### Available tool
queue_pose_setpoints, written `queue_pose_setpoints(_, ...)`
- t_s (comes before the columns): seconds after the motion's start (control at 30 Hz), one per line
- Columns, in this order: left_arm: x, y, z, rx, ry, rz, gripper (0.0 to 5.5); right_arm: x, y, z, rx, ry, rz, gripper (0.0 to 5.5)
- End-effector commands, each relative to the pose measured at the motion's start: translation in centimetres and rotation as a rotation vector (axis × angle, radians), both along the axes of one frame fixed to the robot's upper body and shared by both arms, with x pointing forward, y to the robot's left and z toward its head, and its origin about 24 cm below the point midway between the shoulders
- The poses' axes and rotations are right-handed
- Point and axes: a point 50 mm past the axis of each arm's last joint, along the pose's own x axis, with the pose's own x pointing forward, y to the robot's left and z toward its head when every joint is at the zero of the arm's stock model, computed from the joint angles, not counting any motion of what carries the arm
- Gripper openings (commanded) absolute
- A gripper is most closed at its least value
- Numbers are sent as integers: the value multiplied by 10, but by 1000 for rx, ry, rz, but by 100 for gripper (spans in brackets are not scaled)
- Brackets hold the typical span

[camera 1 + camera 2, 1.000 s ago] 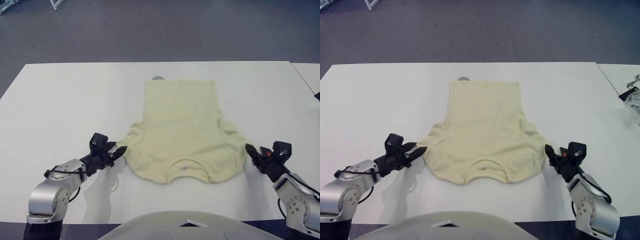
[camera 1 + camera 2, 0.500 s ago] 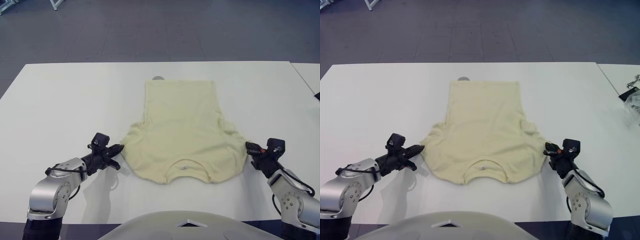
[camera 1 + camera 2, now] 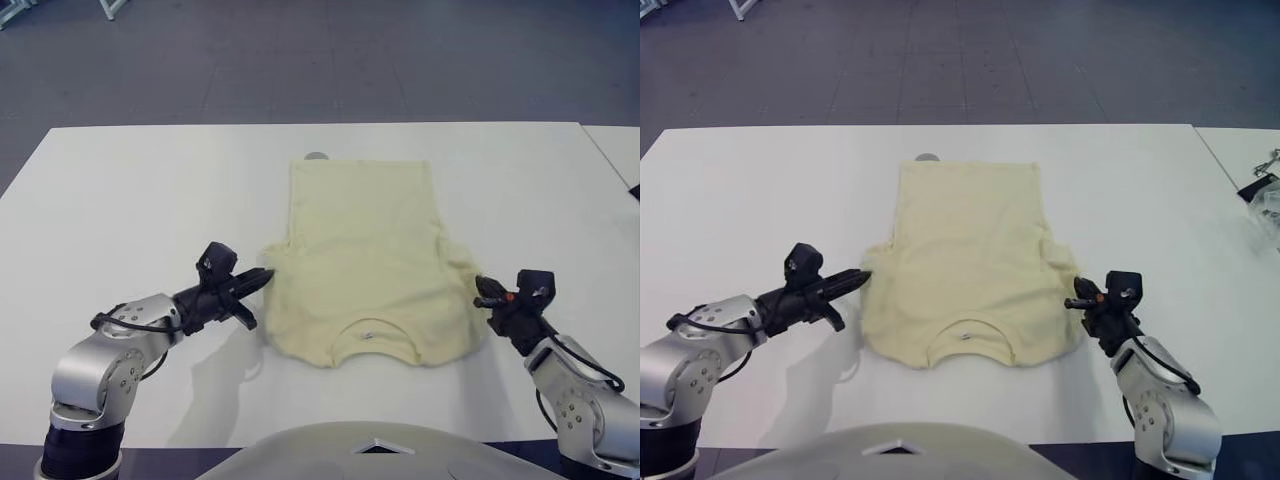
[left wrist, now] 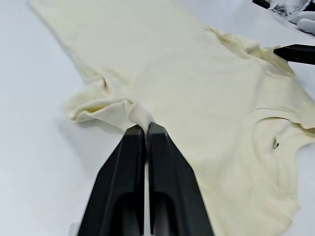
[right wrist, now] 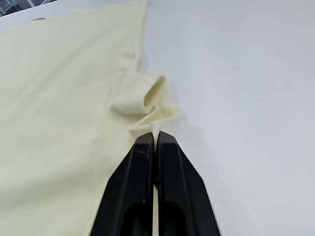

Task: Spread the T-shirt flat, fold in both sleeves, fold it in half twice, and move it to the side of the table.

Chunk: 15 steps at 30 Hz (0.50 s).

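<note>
A pale yellow T-shirt (image 3: 365, 250) lies on the white table (image 3: 130, 200), collar toward me and hem at the far end. My left gripper (image 3: 266, 277) is shut on the bunched edge of the left sleeve (image 4: 106, 105), which is pulled in over the shirt's side. My right gripper (image 3: 481, 290) is shut on the crumpled right sleeve (image 5: 147, 105) at the shirt's opposite side. In each wrist view the black fingers (image 4: 147, 162) meet with cloth pinched at the tips. The collar opening (image 3: 375, 335) faces up between the two arms.
A small grey round spot (image 3: 317, 156) sits at the shirt's far hem. A dark object and a clear bag (image 3: 1265, 195) lie on the neighbouring table at the far right. Bare white tabletop stretches on both sides of the shirt.
Both grippers have shut on the sleeve edges and moved inward toward the shirt's middle, dragging the sleeves in so that the shirt's near part is narrower.
</note>
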Motion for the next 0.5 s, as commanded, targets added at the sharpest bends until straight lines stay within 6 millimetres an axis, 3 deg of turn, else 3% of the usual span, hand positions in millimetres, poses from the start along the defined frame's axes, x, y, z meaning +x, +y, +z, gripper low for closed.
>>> queue_pose_setpoints(0.03,0,-17,-3,8,8,-92,0,3,16,10,23,-23,60,1)
queue_pose_setpoints(0.3,15,-45,-23,16,8,-135,0,17,36,15,44,-34,141,1)
queue_pose_setpoints(0.47,13,-56,-27,8,8,-169,0,20,47,13,58,-11,189,1)
queue_pose_setpoints(0.5,12,-56,-27,8,7,-172,27,19,49,12,60,-4,197,0)
